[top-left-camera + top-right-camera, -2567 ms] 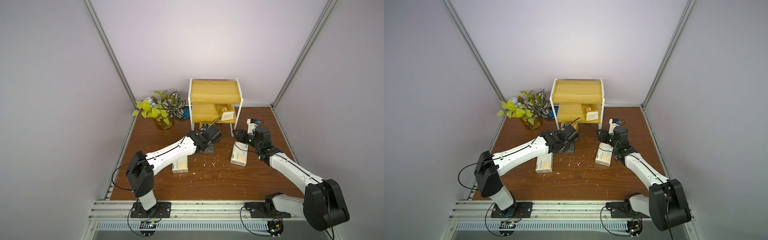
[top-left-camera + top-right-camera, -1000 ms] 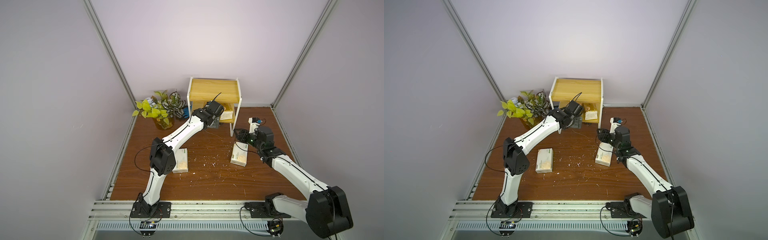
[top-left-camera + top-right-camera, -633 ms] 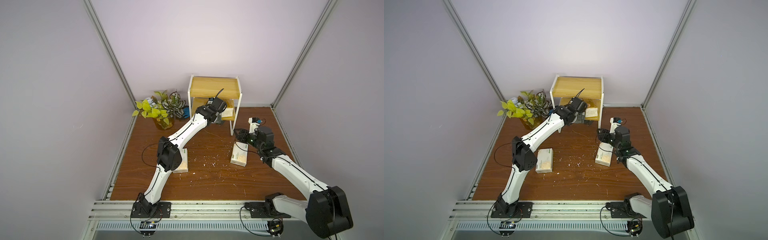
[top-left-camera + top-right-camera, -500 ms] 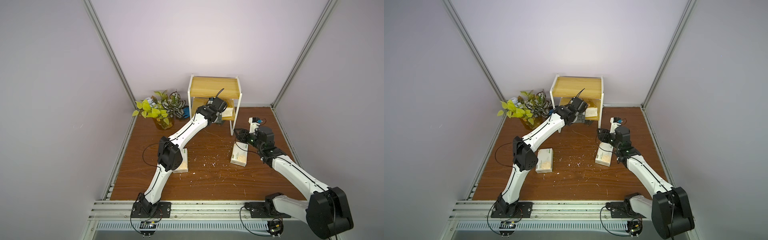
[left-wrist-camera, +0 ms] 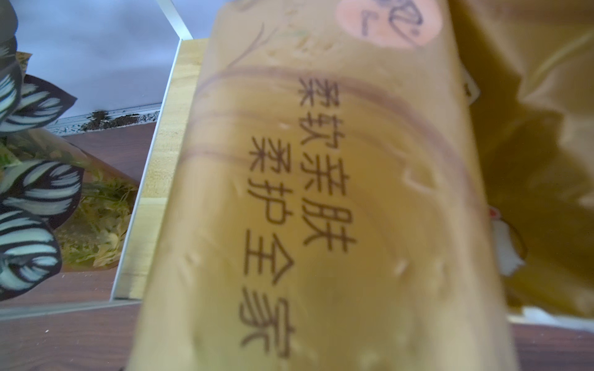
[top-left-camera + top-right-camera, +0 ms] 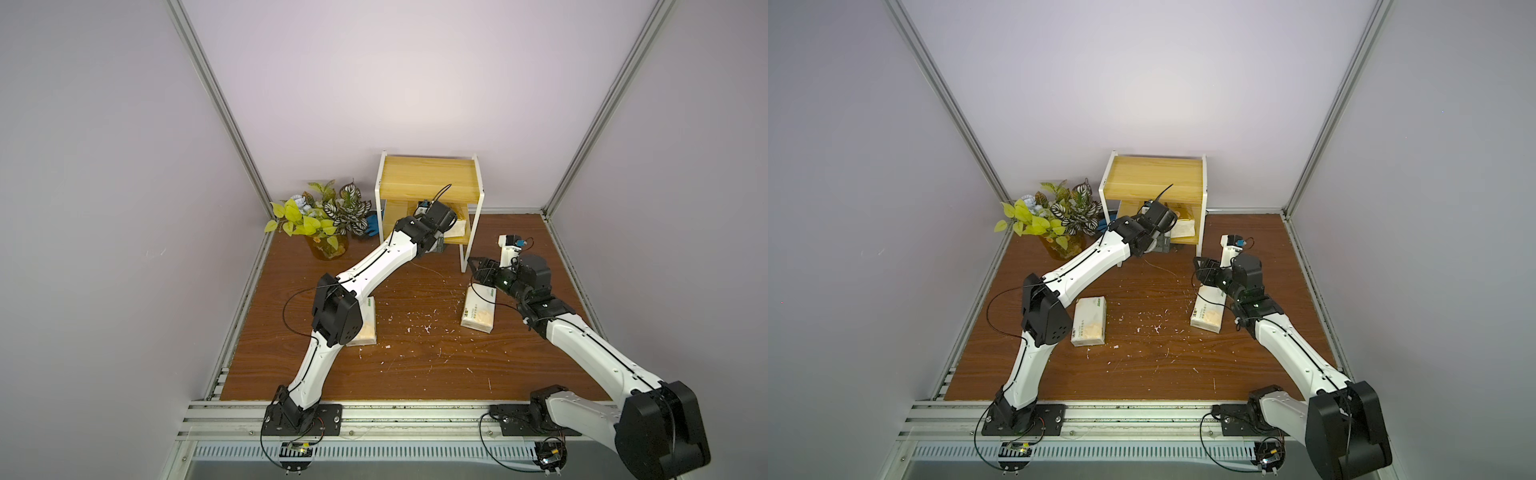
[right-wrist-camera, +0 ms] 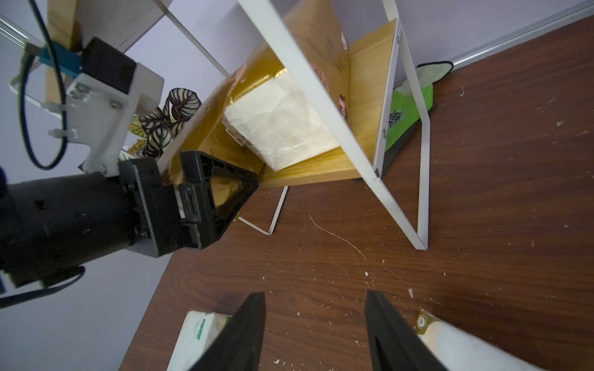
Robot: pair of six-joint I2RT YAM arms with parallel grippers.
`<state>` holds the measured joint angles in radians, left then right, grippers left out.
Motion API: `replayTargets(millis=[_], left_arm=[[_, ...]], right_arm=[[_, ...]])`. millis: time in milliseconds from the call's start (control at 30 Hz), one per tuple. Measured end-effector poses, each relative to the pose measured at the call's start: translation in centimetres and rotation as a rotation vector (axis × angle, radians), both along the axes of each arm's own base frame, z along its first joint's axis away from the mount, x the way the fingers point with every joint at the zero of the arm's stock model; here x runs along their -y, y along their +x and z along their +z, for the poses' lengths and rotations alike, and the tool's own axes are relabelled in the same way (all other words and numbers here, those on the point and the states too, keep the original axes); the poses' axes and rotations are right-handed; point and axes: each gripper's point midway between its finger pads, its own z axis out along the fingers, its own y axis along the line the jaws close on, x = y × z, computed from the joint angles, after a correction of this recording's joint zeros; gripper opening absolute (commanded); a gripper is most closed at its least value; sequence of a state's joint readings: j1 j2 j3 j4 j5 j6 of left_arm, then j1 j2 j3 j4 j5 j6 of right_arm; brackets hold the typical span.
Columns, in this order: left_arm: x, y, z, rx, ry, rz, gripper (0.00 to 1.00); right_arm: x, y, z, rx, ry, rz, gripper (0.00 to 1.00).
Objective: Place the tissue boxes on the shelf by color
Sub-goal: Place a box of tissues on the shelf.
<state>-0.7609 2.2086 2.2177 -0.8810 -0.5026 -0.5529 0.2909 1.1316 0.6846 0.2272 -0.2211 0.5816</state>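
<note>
Left gripper (image 7: 205, 181) is now up at the shelf (image 6: 428, 183) at 12 o'clock, gold tissue box (image 5: 321, 192) in the lower tier beside the other gold box (image 7: 283, 128); can't tell if it's let go. Right gripper (image 7: 315, 298) hangs open, empty. So 2 white boxes (image 6: 1089, 322) (image 6: 1207, 316) remain, 9 and 3 o'clock on the surface (image 6: 1142, 365).

The shelf (image 6: 428, 178) has a bare top board; its lower tier's front is blocked by the left arm (image 6: 374, 266) and gold packs (image 7: 209, 128). Plants (image 6: 328, 212) crowd its 9 o'clock. Surface (image 6: 415, 365) at 6 o'clock lies open (crumbs only).
</note>
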Motion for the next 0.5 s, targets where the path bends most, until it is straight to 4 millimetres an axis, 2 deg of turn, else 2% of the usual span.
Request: replayTargets(millis=[133,300,500], left_arm=[[0.5,-0.9,-0.3,0.006,0.03,-0.012,1.0],[0.1,-1.3,-0.3,0.023,0.048,-0.015,1.0],[-0.1,-1.5,-0.3,0.036,0.062,-0.029,1.0]], right_arm=[[-0.1,-0.4,-0.7,-0.006,-0.006,0.012,0.64],[-0.3,-0.7,-0.9,-0.005,-0.016,0.025,0.7],[-0.3,-0.8,-0.7,0.003,-0.024,0.03,0.72]])
